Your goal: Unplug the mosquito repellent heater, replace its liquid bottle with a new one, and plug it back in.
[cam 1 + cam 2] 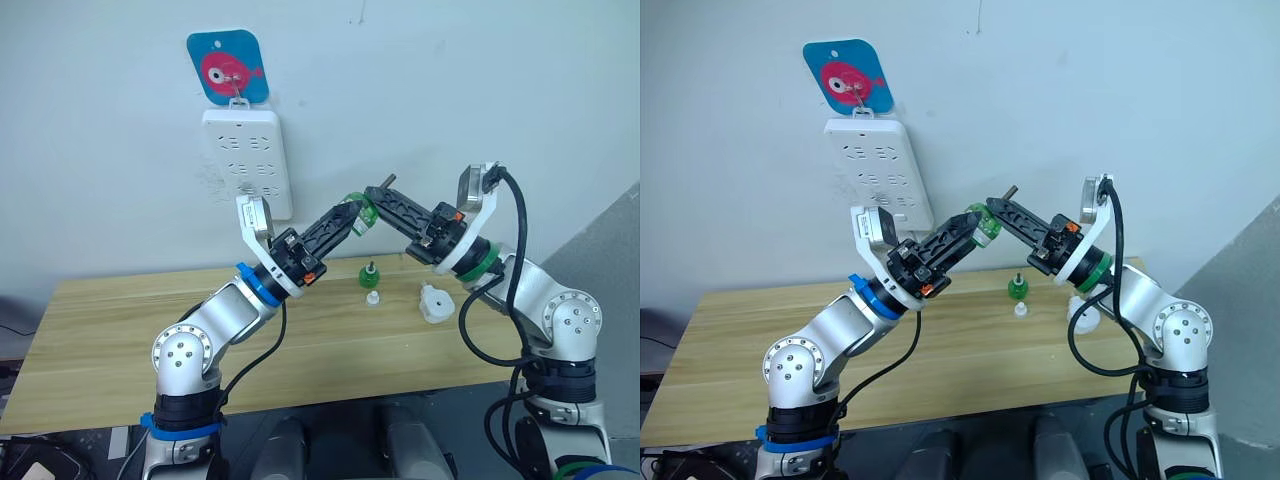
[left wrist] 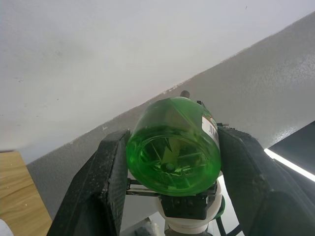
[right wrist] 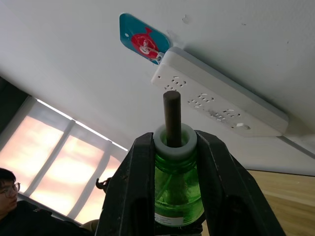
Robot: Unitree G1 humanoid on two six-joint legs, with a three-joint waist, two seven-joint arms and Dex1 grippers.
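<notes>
both grippers meet in mid-air above the light wooden table (image 1: 120, 330), sharing one translucent green liquid bottle with a white collar and dark wick (image 3: 173, 167). the left gripper (image 2: 172, 162) has its jaws clamped on the bottle's base, the right gripper (image 3: 172, 162) is pinched shut at the neck. the small white rounded plug-in heater (image 1: 436, 303) lies unplugged on the table near the right arm, beside another small green bottle (image 1: 370, 273) and a tiny white cap (image 1: 372, 297). looks like the swap step; next, one gripper should let go so the bottle can go into the heater
</notes>
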